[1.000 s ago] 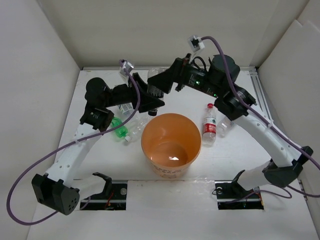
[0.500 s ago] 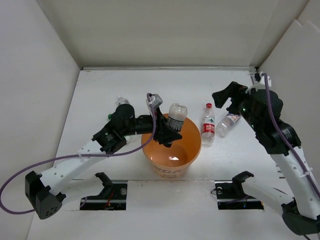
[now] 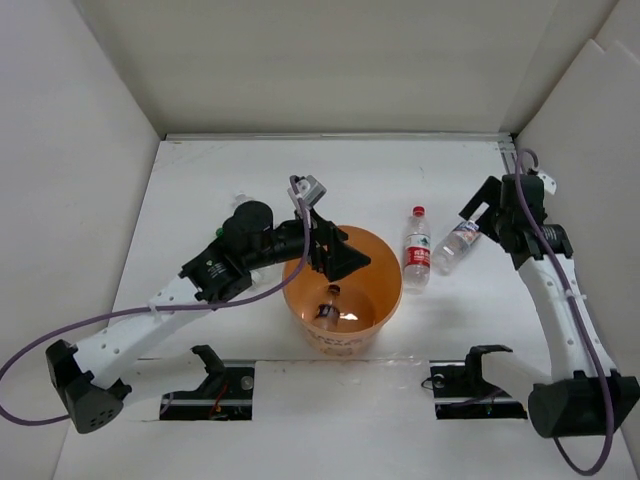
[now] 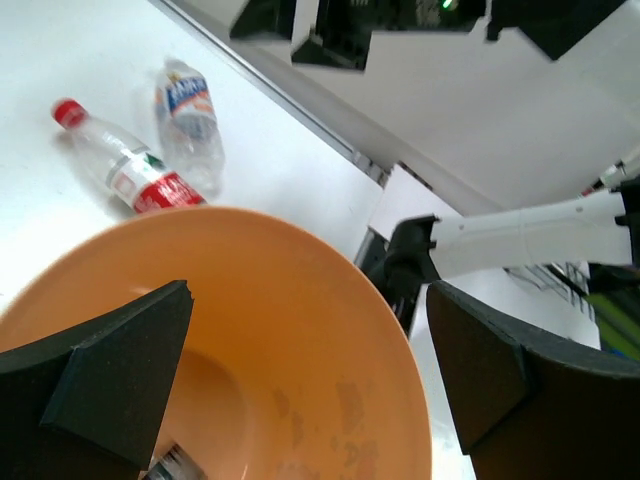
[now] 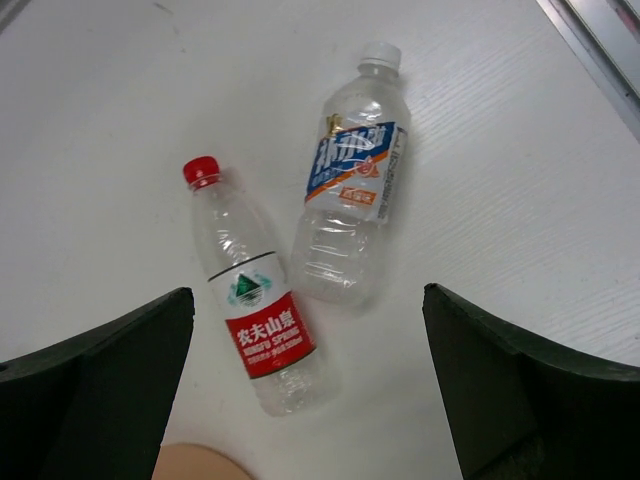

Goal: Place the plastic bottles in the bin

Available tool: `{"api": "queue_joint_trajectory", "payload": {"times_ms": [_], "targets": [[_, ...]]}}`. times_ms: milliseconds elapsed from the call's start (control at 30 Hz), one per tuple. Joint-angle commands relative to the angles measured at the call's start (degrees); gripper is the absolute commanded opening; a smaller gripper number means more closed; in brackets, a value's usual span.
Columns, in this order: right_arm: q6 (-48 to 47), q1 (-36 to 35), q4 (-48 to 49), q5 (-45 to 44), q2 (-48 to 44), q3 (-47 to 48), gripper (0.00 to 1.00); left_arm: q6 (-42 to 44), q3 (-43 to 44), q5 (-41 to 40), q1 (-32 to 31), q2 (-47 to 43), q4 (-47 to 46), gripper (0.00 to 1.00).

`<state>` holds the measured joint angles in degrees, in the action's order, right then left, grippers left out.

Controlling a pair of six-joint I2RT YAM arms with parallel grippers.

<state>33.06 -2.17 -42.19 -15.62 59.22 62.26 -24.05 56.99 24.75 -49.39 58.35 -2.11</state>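
The orange bin [image 3: 375, 262] stands at the table's centre. My left gripper [image 3: 345, 255] hangs open over its mouth, with nothing between the fingers [image 4: 120, 370]. A clear bottle [image 3: 329, 307] lies on the bin's floor, and a bit of it shows in the left wrist view [image 4: 172, 464] below the bin wall [image 4: 300, 330]. To the right of the bin lie a red-capped bottle [image 3: 418, 250] [image 5: 255, 320] and a blue-labelled, white-capped bottle [image 3: 455, 245] [image 5: 350, 200]. My right gripper [image 3: 487, 222] [image 5: 310, 400] is open above these two, touching neither.
Left of the bin, the left arm hides most of some further bottles; a pale cap [image 3: 238, 199] and a green bit [image 3: 218, 233] show. White walls enclose the table on three sides. The bin's rim [image 5: 195, 463] shows at the bottom of the right wrist view.
My left gripper has opened and the clear bottle it held over the bin has dropped inside. The right arm has drawn back to the right, above the two bottles.
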Motion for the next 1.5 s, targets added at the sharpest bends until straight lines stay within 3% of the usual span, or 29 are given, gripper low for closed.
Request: {"api": "queue_joint_trajectory", "payload": {"times_ms": [0,267,500,633,767,800,833,867,1067,1233,1467], "targets": [[1.5,3.0,4.4,1.5,6.2,-0.9,1.00,1.4,5.7,-6.2,0.1,-2.9,2.4,1.00],[2.1,9.2,10.3,5.4,22.0,0.6,1.00,3.1,22.1,-25.2,0.1,0.4,17.9,1.00],[2.1,10.4,13.1,7.5,34.8,3.3,0.97,4.3,37.9,-33.0,0.1,9.1,29.2,1.00],[1.4,10.4,13.7,8.7,41.8,5.3,0.84,4.3,40.7,-35.3,0.1,10.9,30.2,1.00],[0.9,11.6,15.2,9.2,43.2,4.6,0.56,4.3,41.5,-36.9,0.1,11.5,30.2,1.00],[0.9,11.6,15.2,9.2,42.6,4.0,0.35,4.3,41.5,-36.4,0.1,11.5,30.2,1.00],[0.9,11.6,15.9,9.7,41.9,4.0,0.06,4.8,41.5,-35.0,0.1,12.1,30.2,1.00],[1.5,12.1,15.9,8.6,41.2,4.0,0.00,4.8,42.1,-33.8,0.1,12.9,30.2,1.00],[1.5,11.6,12.0,10.7,30.4,9.5,0.00,7.3,49.3,-22.2,0.1,21.7,30.2,1.00],[-0.7,9.7,17.9,29.3,16.5,14.9,0.00,8.0,56.6,-9.5,0.1,28.0,30.2,1.00],[-1.0,2.4,21.7,48.6,8.9,24.8,0.00,8.0,51.1,3.6,0.1,28.5,19.0,1.00]]}}
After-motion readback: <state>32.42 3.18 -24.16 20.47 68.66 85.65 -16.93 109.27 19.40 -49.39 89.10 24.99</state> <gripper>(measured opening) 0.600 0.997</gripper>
